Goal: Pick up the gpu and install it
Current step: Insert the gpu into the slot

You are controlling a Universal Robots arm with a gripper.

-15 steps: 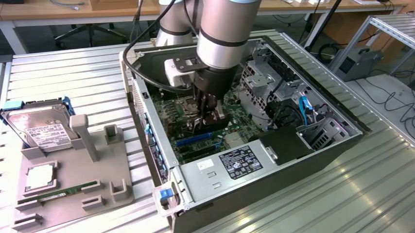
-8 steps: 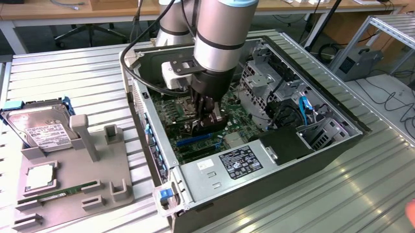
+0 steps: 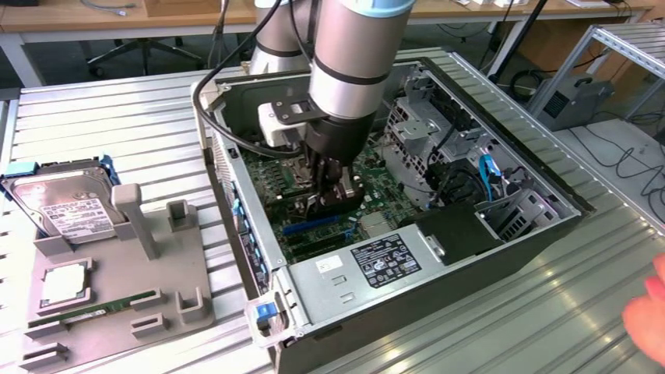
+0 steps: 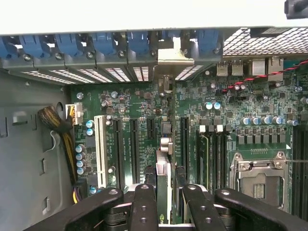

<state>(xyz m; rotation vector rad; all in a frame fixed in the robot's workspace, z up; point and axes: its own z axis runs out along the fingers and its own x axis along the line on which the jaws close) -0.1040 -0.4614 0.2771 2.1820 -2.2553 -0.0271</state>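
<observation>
The pincer [image 4: 163, 192] is closed on the upper edge of the gpu [image 4: 163, 169], holding it edge-on above the motherboard [image 4: 139, 98] inside the open computer case [image 3: 343, 284], its bracket [image 4: 169, 57] at the rear slot openings. The card looks light, stiff and fragile, best gripped by its bare edge. Its lower edge and the slot beneath are hidden, so seating cannot be judged.

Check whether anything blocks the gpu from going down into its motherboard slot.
Nothing visible blocks it. The gpu stands on edge between the gripper fingers, over the motherboard among the slots, its bracket at the case's rear openings.
</observation>
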